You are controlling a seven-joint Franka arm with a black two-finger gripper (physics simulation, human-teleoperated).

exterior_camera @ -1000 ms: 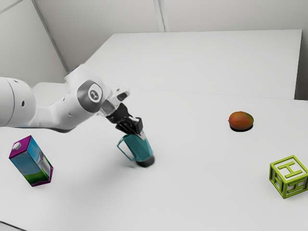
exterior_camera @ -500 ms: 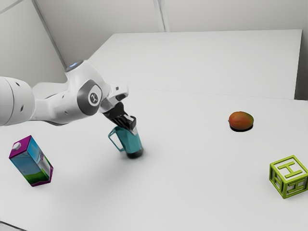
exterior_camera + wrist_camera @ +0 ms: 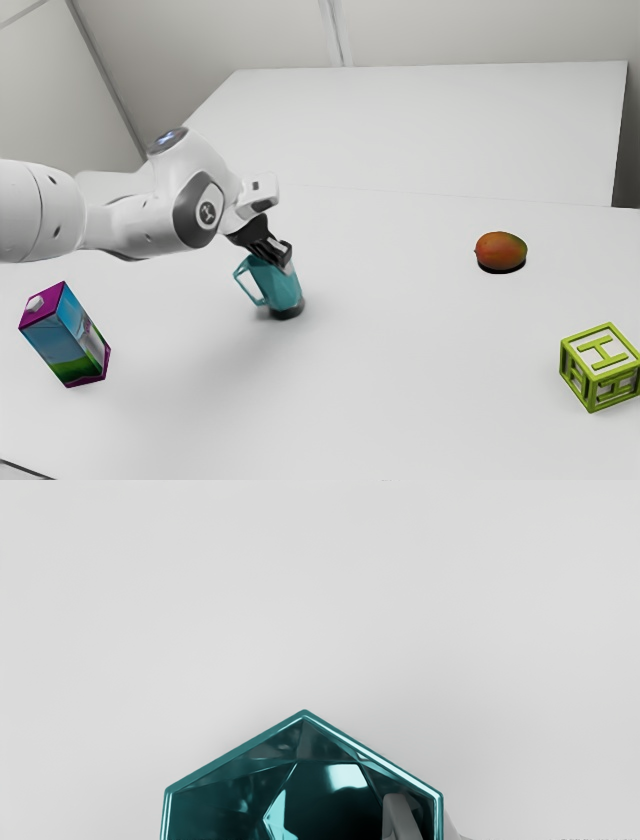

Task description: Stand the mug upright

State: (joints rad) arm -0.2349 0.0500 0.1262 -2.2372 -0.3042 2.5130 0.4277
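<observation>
Shifting a little up and rightward in the exterior view over the last half second, the teal mug (image 3: 275, 286) travels with the black gripper (image 3: 288, 268), left of the frame's centre. The hand grips its wall, one finger (image 3: 397, 817) inside the mouth, the other outside. The mouth faces up and the dark base (image 3: 287, 312) down, so the mug looks close to upright; I cannot tell whether that base touches the table. Its glossy, faceted wall ends in a crisp angular rim (image 3: 235, 750), with a slim, straight-edged handle (image 3: 244, 288).
</observation>
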